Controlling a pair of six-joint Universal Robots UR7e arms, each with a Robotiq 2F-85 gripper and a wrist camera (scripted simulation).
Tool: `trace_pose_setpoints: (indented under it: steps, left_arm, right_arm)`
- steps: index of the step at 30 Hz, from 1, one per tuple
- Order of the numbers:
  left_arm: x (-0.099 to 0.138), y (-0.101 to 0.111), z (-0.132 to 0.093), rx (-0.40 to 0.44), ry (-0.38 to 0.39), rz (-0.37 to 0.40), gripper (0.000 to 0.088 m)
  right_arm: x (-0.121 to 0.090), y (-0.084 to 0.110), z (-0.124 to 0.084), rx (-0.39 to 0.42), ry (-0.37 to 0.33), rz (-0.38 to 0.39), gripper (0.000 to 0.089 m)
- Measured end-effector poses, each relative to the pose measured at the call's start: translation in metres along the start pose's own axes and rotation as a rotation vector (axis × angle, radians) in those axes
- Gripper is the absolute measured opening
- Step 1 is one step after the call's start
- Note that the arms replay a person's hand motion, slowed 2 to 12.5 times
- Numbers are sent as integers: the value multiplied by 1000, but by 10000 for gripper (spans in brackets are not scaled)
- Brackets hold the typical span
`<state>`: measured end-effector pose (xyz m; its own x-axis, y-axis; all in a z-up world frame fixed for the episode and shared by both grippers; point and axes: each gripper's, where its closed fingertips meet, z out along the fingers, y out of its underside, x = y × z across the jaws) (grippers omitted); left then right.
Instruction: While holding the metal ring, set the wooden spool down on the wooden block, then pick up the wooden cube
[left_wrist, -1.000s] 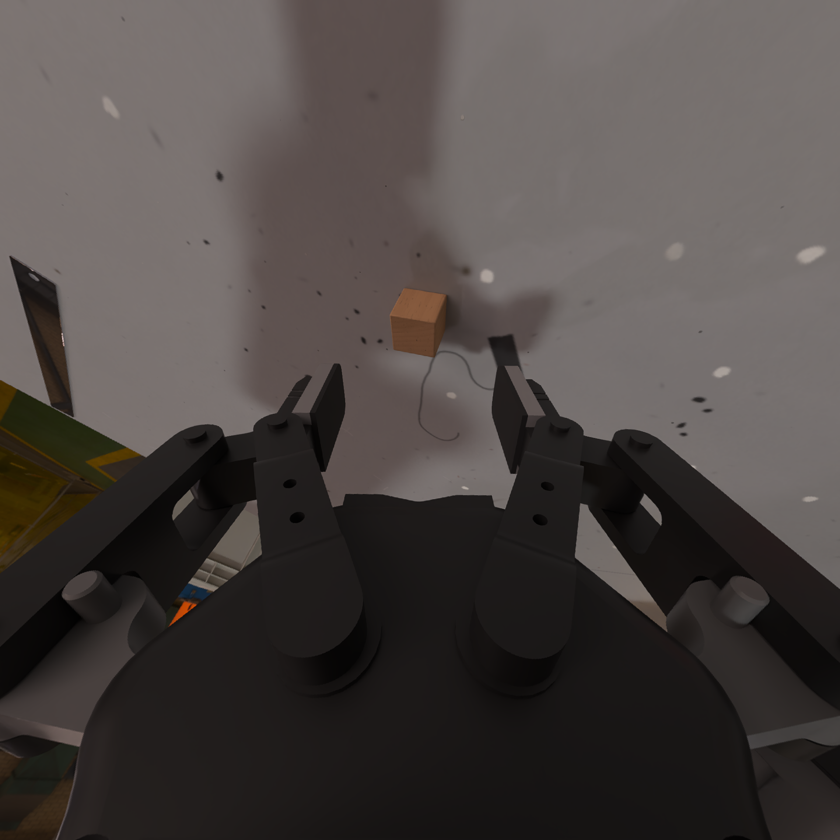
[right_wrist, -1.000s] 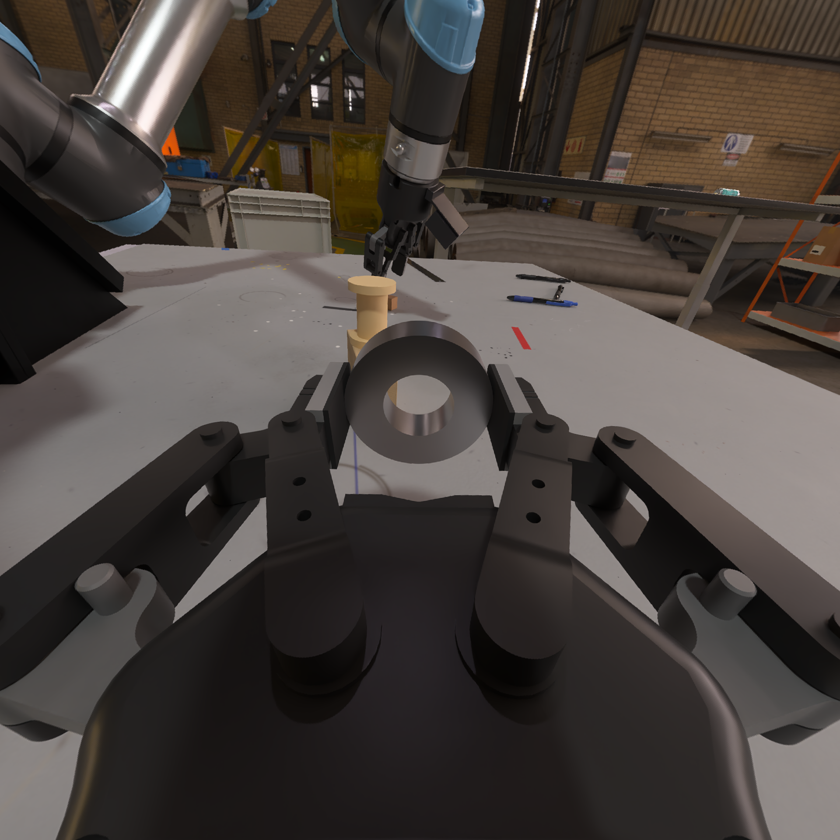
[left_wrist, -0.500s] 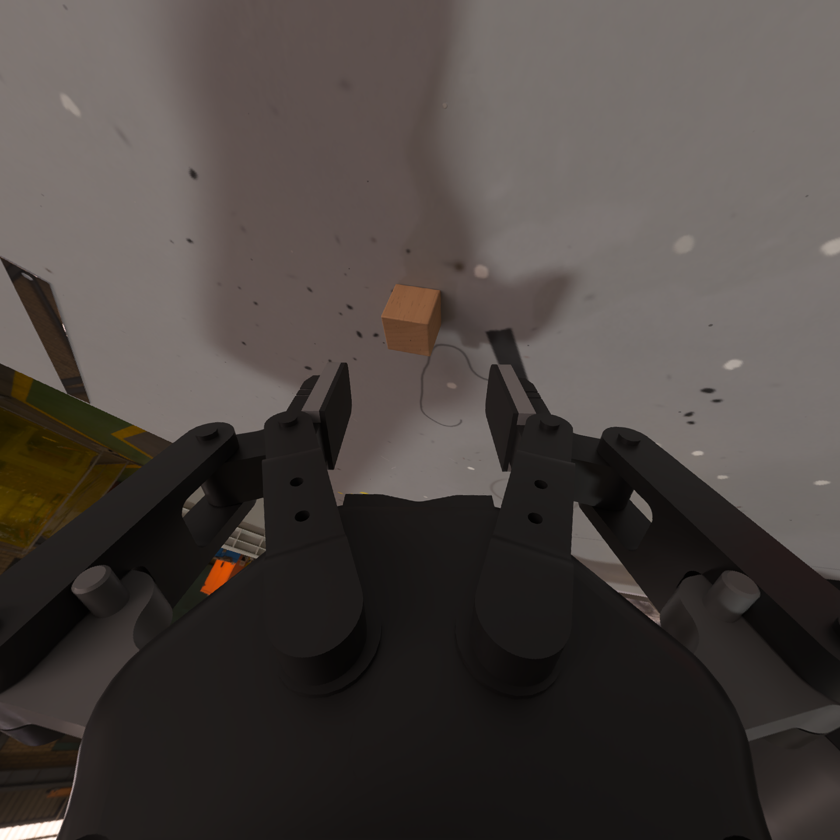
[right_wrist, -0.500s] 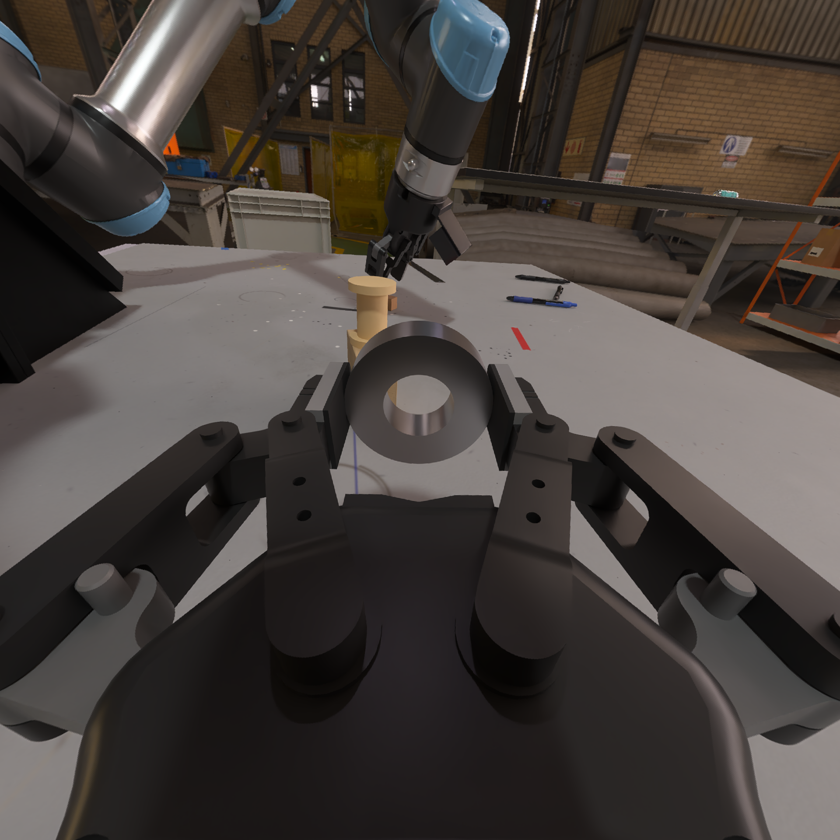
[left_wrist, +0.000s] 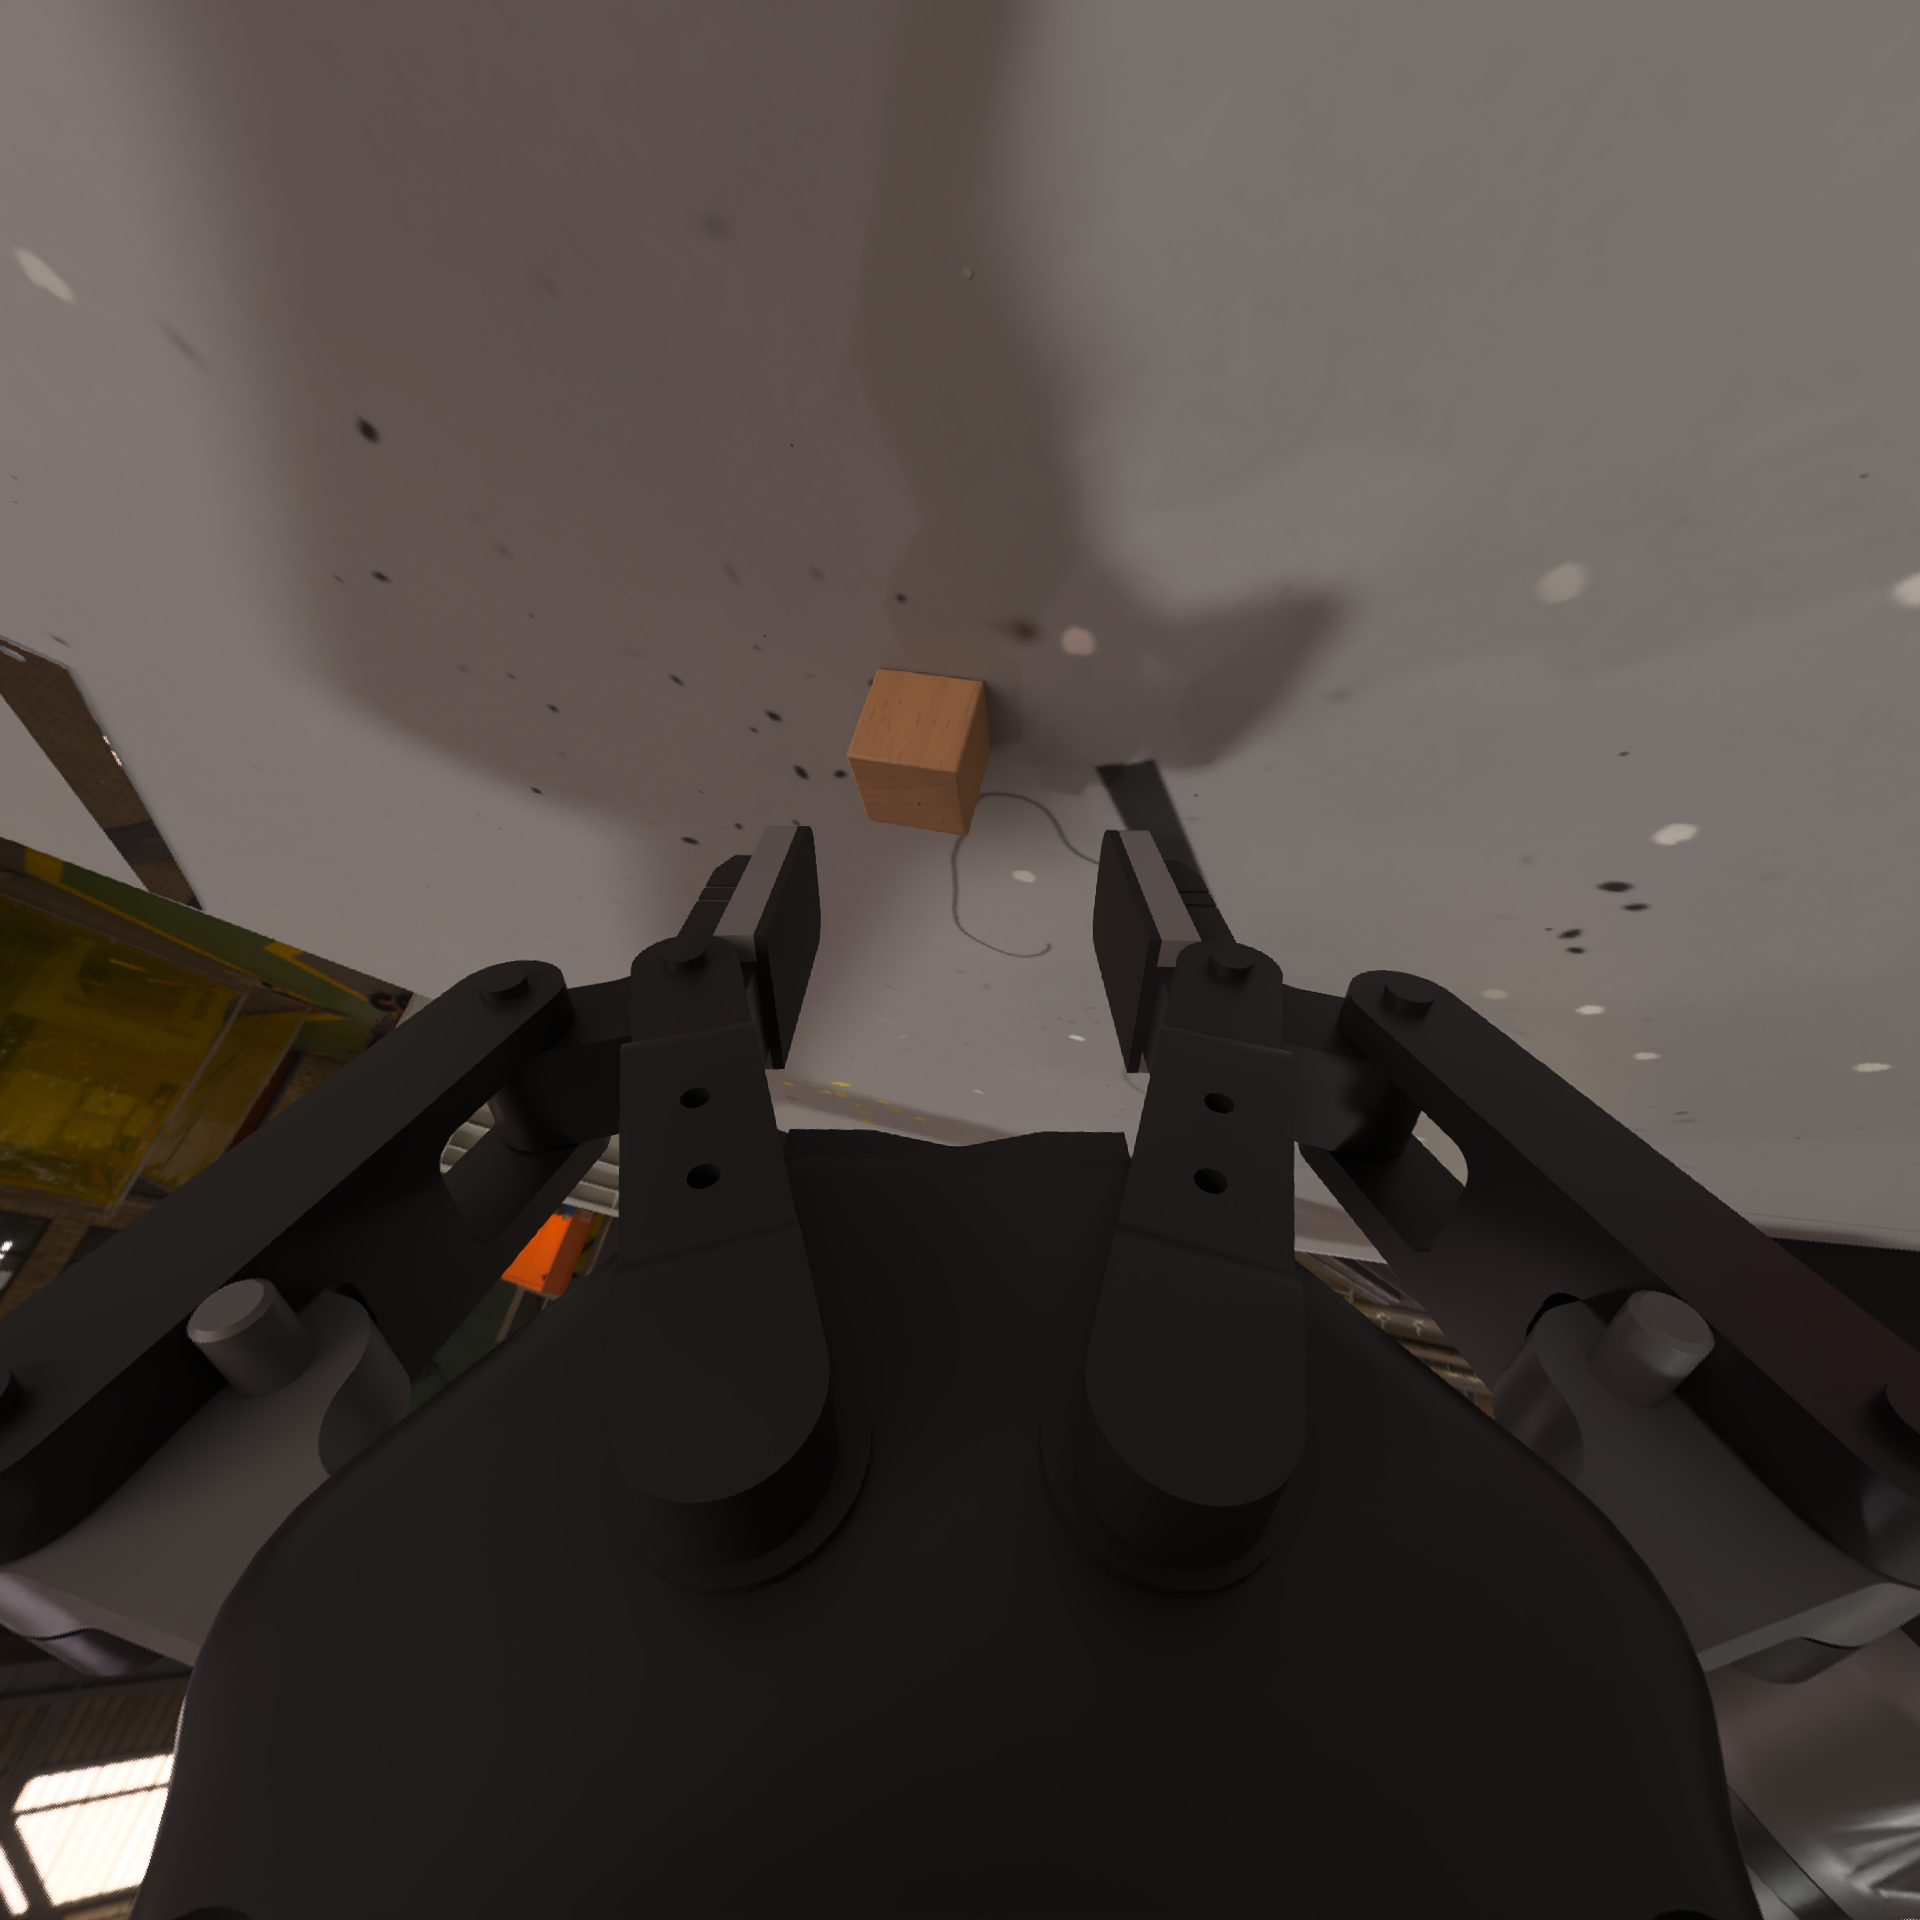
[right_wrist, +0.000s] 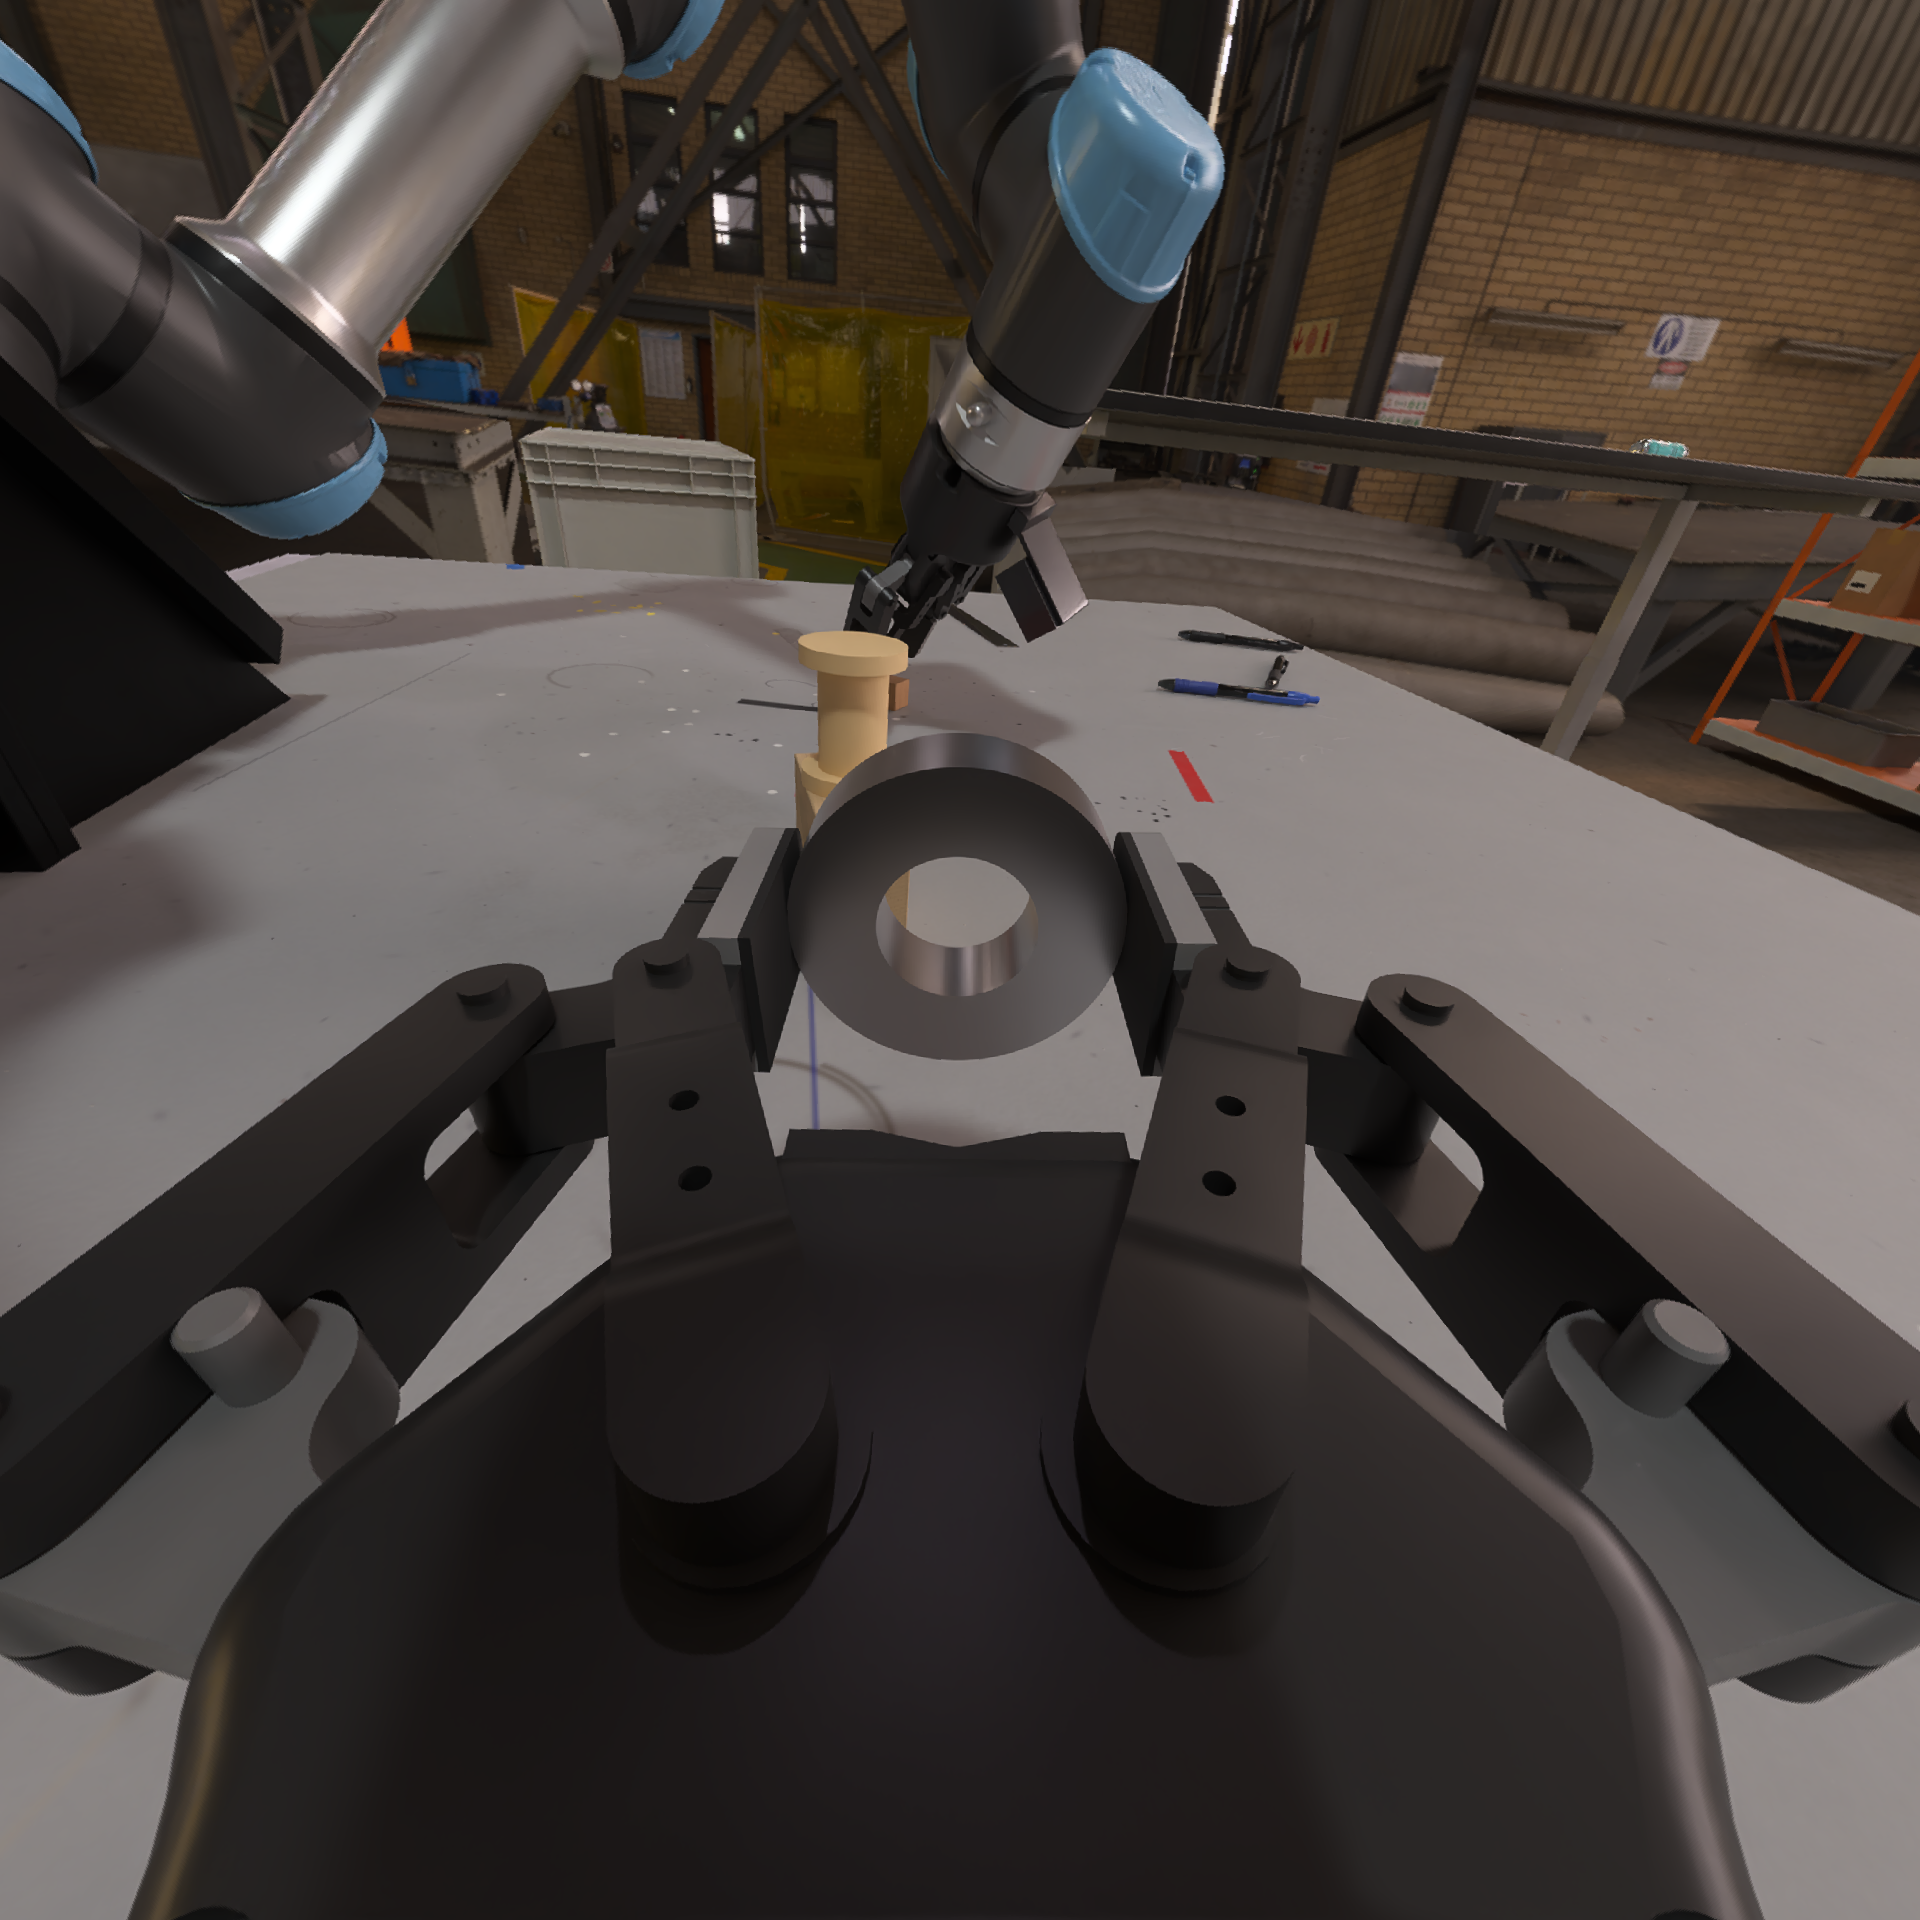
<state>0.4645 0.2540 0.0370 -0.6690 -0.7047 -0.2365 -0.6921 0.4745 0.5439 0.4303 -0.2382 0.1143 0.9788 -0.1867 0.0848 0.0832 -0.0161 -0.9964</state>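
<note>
In the left wrist view the small orange-brown wooden cube (left_wrist: 920, 750) sits on the grey table, just beyond my left gripper (left_wrist: 956, 914), which is open and empty above it. In the right wrist view my right gripper (right_wrist: 956, 925) is shut on the dark metal ring (right_wrist: 954, 914), held above the table. Behind the ring the pale wooden spool (right_wrist: 850, 707) stands upright; the wooden block under it is mostly hidden by the ring. The cube (right_wrist: 900, 693) peeks out behind the spool. The left gripper (right_wrist: 902, 613) hangs tilted above the cube.
Two pens (right_wrist: 1242, 689) and a red tape mark (right_wrist: 1191, 775) lie on the table at the right. A black box (right_wrist: 114, 644) stands at the left. The left arm (right_wrist: 343, 208) reaches overhead. A black strip (left_wrist: 1138, 790) lies near the cube.
The left gripper has tilted and swung over the cube, which now sits slightly farther left in its view. The right gripper and ring have not moved.
</note>
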Motion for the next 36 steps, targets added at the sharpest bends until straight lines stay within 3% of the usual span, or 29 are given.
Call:
trace_pose_setpoints:
  steps: [16, 36]
  left_arm:
    - [0, 3, 10, -102, 47, -9, 488]
    - [-5, -1, 17, -128, 77, -42, 438]
  right_arm:
    - [-2, 0, 1, -5, -7, -9, 519]
    - [-3, 1, 1, -10, -10, -16, 519]
